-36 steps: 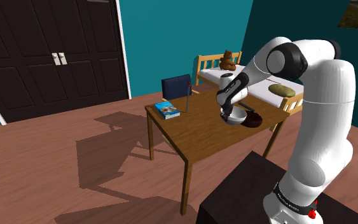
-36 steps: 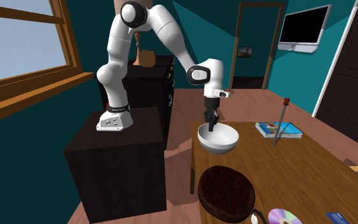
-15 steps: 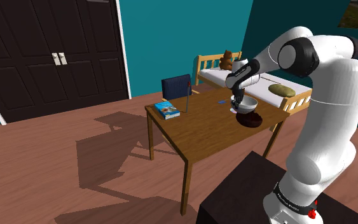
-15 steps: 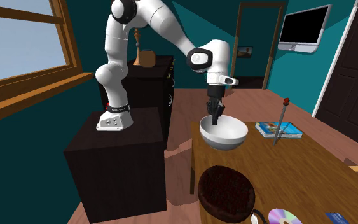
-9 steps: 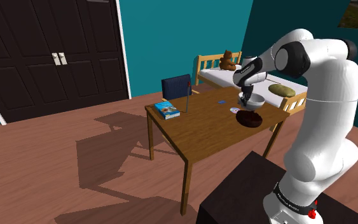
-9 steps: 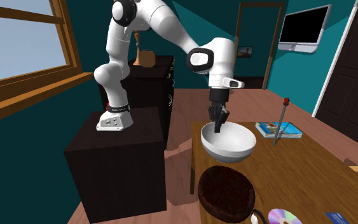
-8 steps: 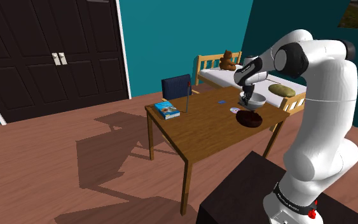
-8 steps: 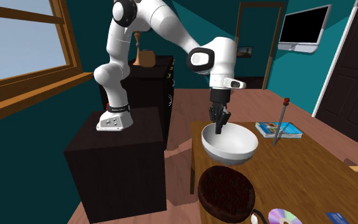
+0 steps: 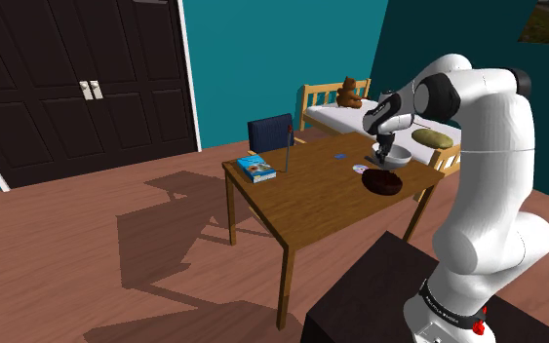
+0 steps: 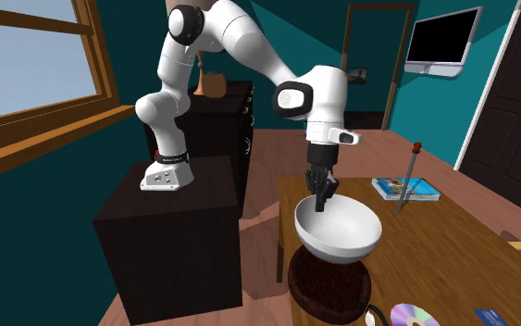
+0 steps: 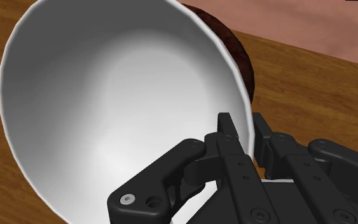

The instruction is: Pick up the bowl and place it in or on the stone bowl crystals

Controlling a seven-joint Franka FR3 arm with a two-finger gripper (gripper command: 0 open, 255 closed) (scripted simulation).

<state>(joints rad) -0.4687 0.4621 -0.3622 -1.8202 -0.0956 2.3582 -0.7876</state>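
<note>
Second exterior view: a white bowl [image 10: 339, 227] hangs in the air, clear of the wooden table [image 10: 452, 255] and just above a dark brown dish [image 10: 328, 285], which I take to be the stone bowl named in the task.
Gripper: the black gripper [image 10: 322, 198] is clamped on the white bowl's rim. The wrist view shows one finger inside the wall and one outside.
Done so far: the pick-up looks complete. The carry seems nearly complete too, since the white bowl sits over the dish.
Left to do: lower the white bowl into or onto the dish, then let go. The two appear apart, though how close they are is hard to judge.
White bowl's look: plain, smooth and round, deep, with a thin rim. It is empty and held by one side only, hanging roughly level.
Dish's look: dark, rough-surfaced, low and wide, resting on the table near its edge.
Shoulder view: the white bowl and the dish are at the table's right end.
</note>
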